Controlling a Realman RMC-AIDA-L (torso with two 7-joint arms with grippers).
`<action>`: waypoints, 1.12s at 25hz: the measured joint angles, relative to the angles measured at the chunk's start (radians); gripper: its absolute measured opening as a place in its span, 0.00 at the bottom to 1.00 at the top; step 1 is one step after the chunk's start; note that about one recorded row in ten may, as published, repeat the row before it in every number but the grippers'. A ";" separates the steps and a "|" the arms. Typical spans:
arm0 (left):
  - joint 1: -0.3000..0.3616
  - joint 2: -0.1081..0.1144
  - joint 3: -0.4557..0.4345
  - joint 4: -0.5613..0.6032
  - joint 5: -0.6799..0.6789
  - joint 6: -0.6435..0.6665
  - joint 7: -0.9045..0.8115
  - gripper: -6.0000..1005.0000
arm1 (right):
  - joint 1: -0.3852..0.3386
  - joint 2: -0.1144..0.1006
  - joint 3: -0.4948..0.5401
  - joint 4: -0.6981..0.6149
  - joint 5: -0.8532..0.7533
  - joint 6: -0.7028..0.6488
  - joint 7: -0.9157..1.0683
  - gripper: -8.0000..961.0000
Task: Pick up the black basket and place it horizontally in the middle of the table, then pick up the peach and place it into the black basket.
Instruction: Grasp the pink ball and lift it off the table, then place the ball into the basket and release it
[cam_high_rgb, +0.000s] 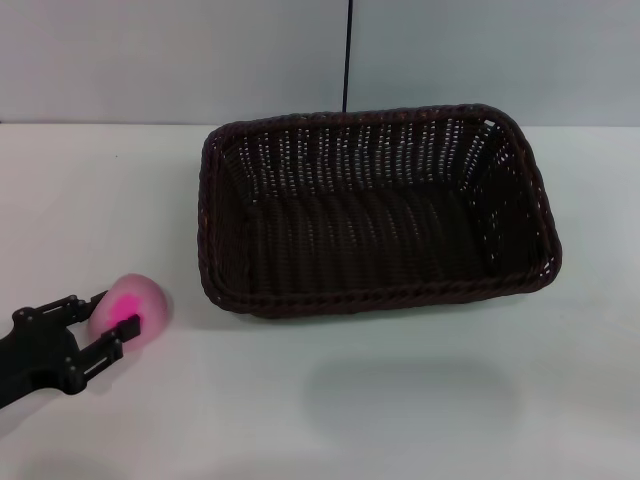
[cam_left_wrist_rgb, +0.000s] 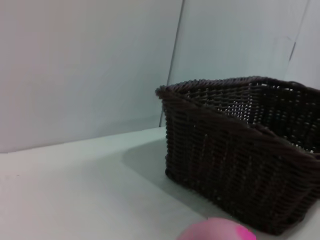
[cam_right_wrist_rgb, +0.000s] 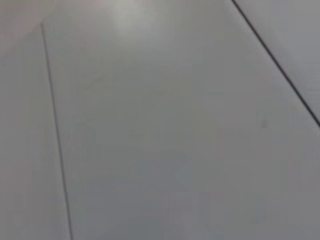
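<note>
At table's (cam_high_rgb: 420, 400) near-left: left gripper (cam_high_rgb: 113, 316) closing on peach (cam_high_rgb: 135, 303), black basket (cam_high_rgb: 375, 215) up-right, long axis crosswise. Right gripper unseen, open.

Rough woven wicker black basket (cam_high_rgb: 375, 215), smooth matt white table (cam_high_rgb: 420, 400).

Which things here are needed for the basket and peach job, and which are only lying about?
For the job:
black basket, empty, lying across the table
peach, left of the basket
left gripper, fingers around the peach

Lying about:
nothing
</note>
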 joint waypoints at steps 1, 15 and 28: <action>0.000 0.000 0.000 0.000 0.000 0.000 0.000 0.60 | 0.000 0.000 0.000 0.000 0.000 0.000 0.000 0.79; 0.006 0.004 -0.063 0.000 -0.125 0.052 -0.006 0.34 | 0.059 0.003 0.022 0.185 0.001 0.000 -0.070 0.79; -0.106 -0.004 -0.167 0.002 -0.263 0.294 0.003 0.22 | 0.122 0.008 0.020 0.302 0.002 0.001 -0.159 0.79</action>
